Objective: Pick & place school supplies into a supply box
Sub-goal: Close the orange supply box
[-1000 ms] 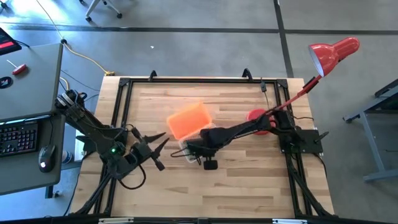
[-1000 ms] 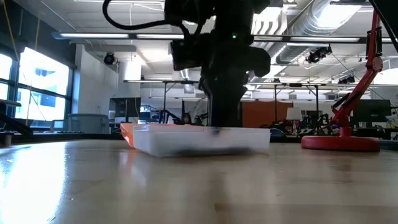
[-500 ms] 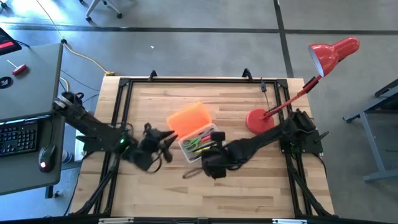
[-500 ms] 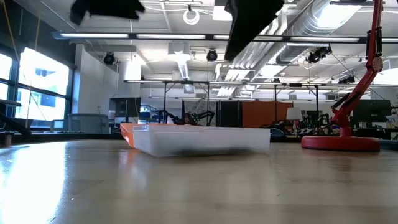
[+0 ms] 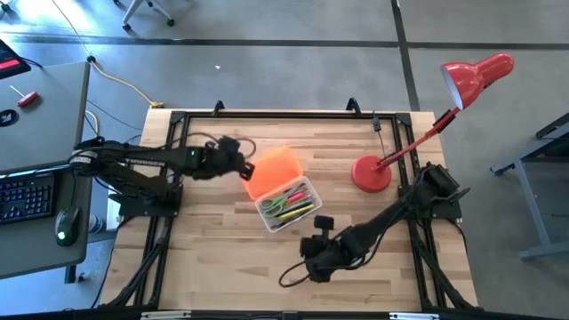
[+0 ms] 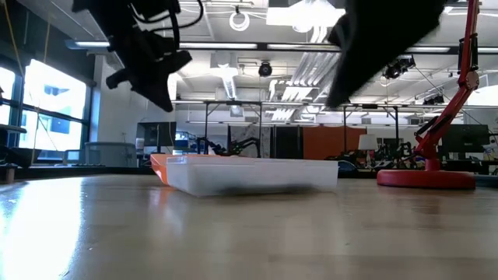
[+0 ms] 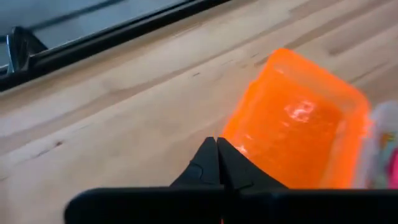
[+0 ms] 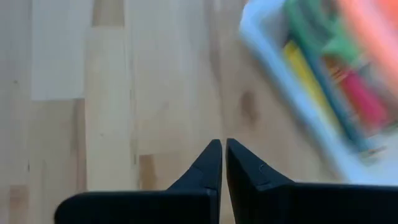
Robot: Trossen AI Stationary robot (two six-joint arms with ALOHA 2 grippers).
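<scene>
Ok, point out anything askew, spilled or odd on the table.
Nothing spilled: the school supplies lie inside the supply box. Its orange lid is flipped open, and the box sits skewed to the table edges. Both arms are clear.

Bright, even overhead light; ceiling strip lights blow out to white in the low view, windows glare too. Both arms read as dark backlit silhouettes there. Tabletop near the low lens is soft, with faint sheen. Right wrist view: box motion-blurred. Left wrist view: orange lid slightly soft, small glare spot.
</scene>
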